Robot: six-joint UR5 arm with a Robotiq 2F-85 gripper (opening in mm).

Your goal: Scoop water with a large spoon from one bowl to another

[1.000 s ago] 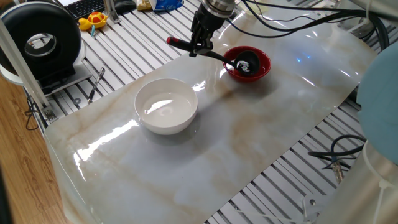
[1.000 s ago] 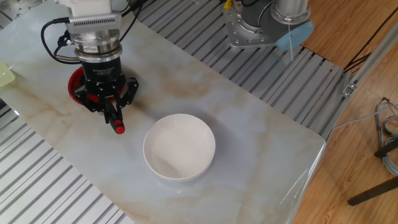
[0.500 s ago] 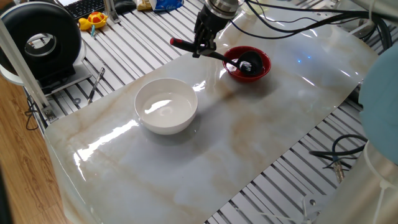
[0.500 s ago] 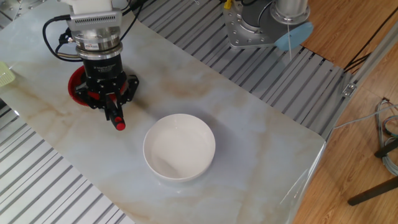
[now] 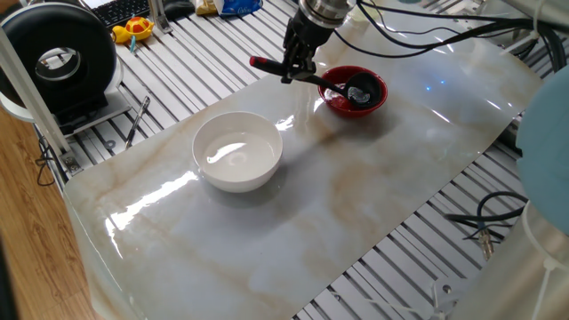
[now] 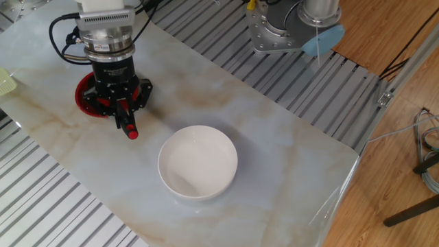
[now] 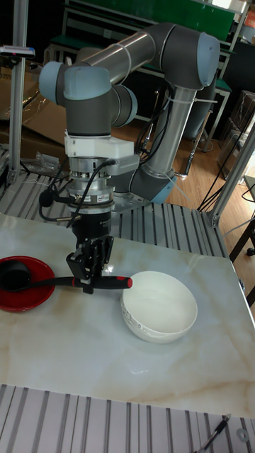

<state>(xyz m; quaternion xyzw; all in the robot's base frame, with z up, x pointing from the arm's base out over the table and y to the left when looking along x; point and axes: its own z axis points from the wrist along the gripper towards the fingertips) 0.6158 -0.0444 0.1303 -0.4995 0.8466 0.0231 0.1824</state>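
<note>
Resting with its deep black scoop inside the red bowl [image 7: 25, 287], the large spoon [image 7: 49, 279] is lying almost level, its thin handle reaching out over the bowl's rim toward the white bowl [image 7: 159, 306] and ending in a red tip. In the tall fixed view the scoop is sitting at the far left of the red bowl and the red tip is pointing right, stopping just short of the white bowl without touching it. In one fixed view a bright glint is showing on the scoop, but whether that is water [image 5: 233, 154] in the ladle cannot be told; a glossy sheen of light is lying in the bottom of the white bowl.

The gripper [image 7: 88, 276] is hanging at a tilt over the handle, and its two black fingers [image 7: 96, 262] are pressing in on the handle from both sides, clamped on it near the red end. In the other fixed view the gripper body is hiding most of the red bowl, with only the red handle tip poking out below it.

Both bowls are standing on the marble-patterned table [image 5: 373, 196], well apart from each other, the white one nearer the middle. Beyond the slab, a slotted metal bench is carrying a yellow toy [image 5: 133, 29] at the far left in one fixed view.
</note>
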